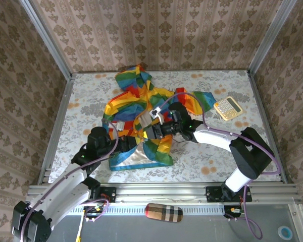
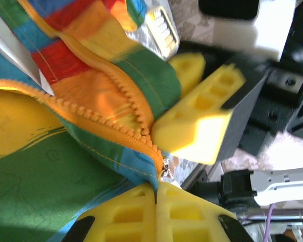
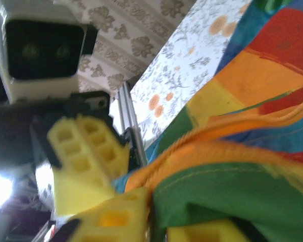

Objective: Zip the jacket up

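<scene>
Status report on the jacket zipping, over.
Left gripper shut on the jacket by the zipper slider. Right gripper pinching fabric alongside. Zipper teeth apart, unzipped. Calculator off to the side, nothing blocking.

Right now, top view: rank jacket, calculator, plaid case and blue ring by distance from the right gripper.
1. jacket, centre, held by right gripper.
2. calculator, right side, and plaid case, near rail: too close to call.
3. blue ring, near-right corner.

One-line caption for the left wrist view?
Left gripper pinching the jacket at its orange zipper, right gripper alongside.
</scene>
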`<state>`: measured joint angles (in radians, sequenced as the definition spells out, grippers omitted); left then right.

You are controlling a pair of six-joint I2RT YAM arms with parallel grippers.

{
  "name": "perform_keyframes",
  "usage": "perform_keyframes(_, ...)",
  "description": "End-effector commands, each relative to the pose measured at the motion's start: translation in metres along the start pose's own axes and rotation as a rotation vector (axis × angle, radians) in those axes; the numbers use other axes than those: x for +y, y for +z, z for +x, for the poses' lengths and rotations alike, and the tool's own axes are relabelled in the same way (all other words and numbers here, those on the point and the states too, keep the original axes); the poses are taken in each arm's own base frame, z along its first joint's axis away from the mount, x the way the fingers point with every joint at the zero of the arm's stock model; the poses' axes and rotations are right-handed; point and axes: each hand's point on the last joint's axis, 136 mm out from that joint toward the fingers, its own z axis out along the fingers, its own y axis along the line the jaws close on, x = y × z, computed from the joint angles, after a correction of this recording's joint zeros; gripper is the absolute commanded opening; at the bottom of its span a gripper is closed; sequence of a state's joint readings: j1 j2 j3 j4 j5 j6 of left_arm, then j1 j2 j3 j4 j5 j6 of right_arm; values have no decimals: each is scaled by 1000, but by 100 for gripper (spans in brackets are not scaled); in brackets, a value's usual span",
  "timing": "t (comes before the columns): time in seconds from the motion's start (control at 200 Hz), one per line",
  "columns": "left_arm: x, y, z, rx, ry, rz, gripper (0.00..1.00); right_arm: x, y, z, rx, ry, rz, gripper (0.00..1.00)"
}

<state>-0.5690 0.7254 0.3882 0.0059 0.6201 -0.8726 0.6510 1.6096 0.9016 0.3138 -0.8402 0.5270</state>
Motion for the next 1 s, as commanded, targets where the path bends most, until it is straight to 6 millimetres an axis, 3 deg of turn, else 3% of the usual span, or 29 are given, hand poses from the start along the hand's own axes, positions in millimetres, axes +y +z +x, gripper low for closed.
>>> perform_keyframes(0.0,8,-1,18,87,-15,-66,0,-8,-7,-11,-43,-42,70,31)
perform_keyframes(0.08,9,-3,16,92,-8,-94,0,-11,-13,-8,-39,-42,124,42)
perform_keyframes(0.17,8,-2,15,109,1,-105,0,-10,-24,-5,-31,-55,182,48)
perform_keyframes(0.35,7,1,16,160,10,-126,0,-5,-41,12,8,-78,267,48)
perform_keyframes(0.37,7,1,15,162,10,-128,0,4,-46,11,-1,-105,266,48)
perform_keyframes(0.455,7,4,13,171,8,-134,0,8,-48,28,41,-171,310,47)
perform_keyframes(0.555,6,6,11,177,9,-136,0,4,-42,53,115,-255,372,44)
perform_keyframes(0.675,5,9,9,192,6,-137,0,10,-29,67,177,-327,392,41)
perform_keyframes(0.83,3,9,8,203,10,-143,0,12,-13,67,215,-391,406,42)
perform_keyframes(0.995,1,9,8,204,9,-138,0,-2,3,69,246,-392,406,42)
